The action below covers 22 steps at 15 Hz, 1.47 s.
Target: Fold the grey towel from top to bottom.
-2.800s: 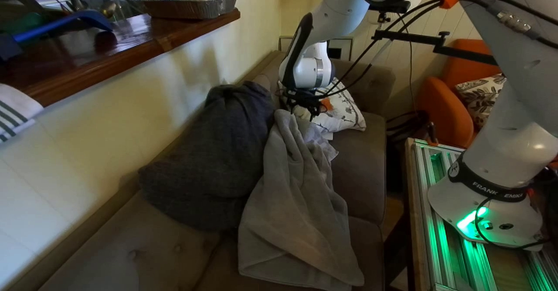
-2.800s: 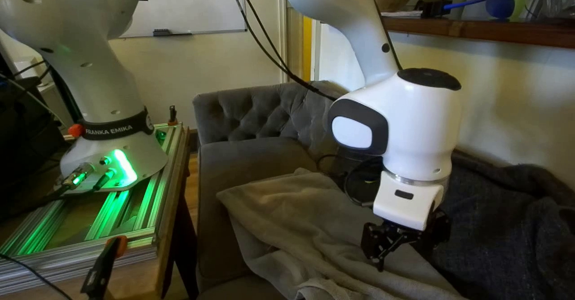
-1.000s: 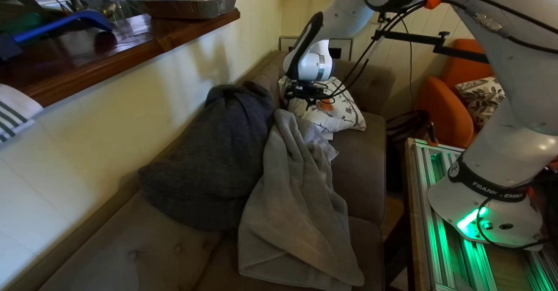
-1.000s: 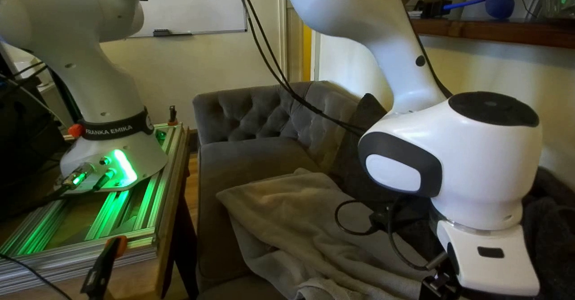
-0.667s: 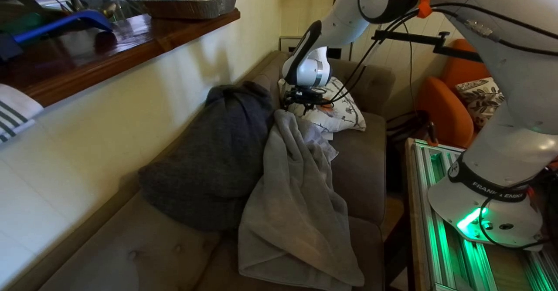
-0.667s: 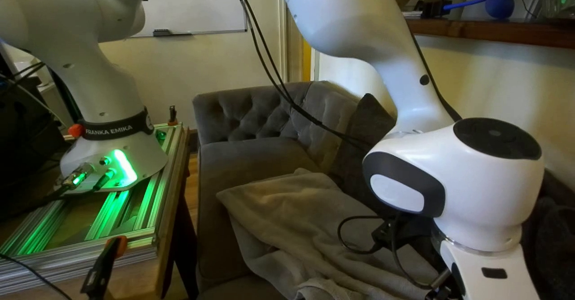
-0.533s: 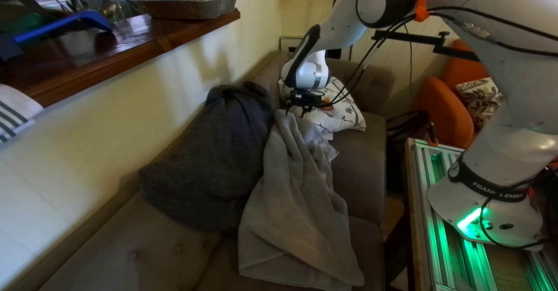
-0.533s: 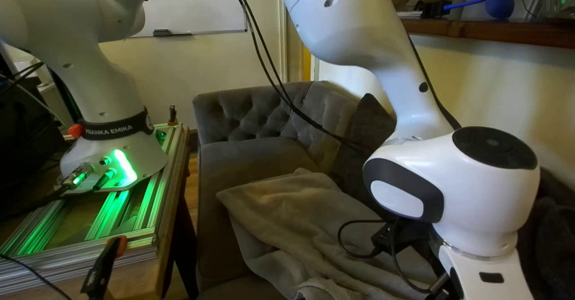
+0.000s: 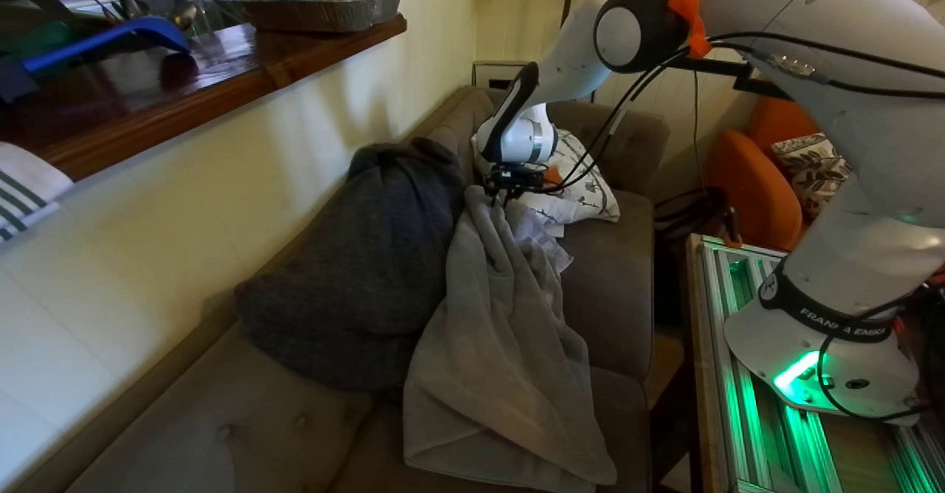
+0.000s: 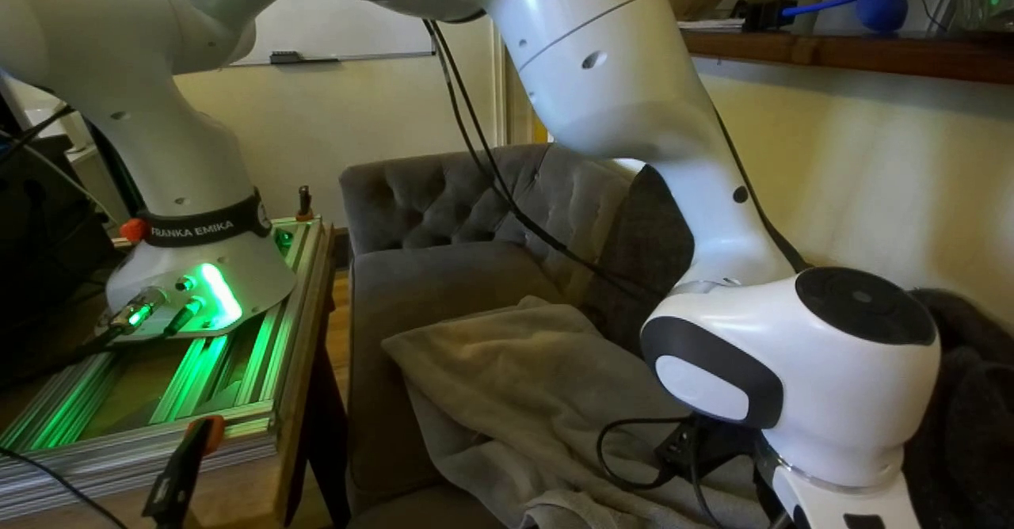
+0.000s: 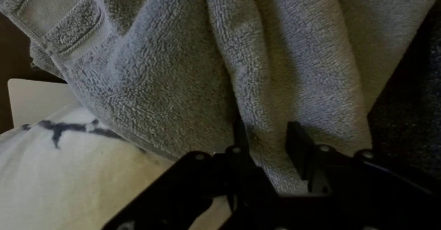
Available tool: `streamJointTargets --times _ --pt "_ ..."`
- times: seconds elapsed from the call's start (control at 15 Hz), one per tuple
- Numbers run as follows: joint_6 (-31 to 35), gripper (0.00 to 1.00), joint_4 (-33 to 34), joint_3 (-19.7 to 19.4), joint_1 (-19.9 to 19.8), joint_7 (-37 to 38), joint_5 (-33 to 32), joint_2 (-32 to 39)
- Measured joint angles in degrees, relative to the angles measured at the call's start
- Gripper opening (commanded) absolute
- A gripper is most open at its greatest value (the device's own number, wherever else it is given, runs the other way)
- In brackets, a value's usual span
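The grey terry towel [image 9: 502, 375] tapers lengthwise from 6 to 12 o'clock in an exterior view, the end effector [image 11: 266, 129] half-parted, gripping nothing.

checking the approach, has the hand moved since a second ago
Yes, down: in an exterior view the hand now appears lower relative to the white patterned cushion, at the far end of the grey towel.

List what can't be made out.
Whether the gripper touches the grey towel: depth unclear, wrist view.
Gripper under arm: cut off by bottom edge in an exterior view.
White patterned cushion: partly behind the arm in an exterior view.
Flat white piece: partly hidden by towel and cushion, wrist view.
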Motion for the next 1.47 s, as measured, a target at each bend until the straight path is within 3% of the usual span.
streamJointTargets --times 0.2,0.6,0.8,1.0,1.47 --pt "0.00 0.01 1.91 -0.02 0.02 -0.01 -1.07 1.58" --pt "0.00 0.01 4.43 0.02 0.36 -0.12 -2.09 3.69" --pt "0.38 0.01 2.94 -4.08 3.57 2.38 -2.77 2.90" --pt "1.49 0.01 -4.13 -10.04 9.14 6.90 -2.77 -1.57" --pt "1.86 0.01 -23.05 -17.14 18.13 14.44 -2.78 -13.73"
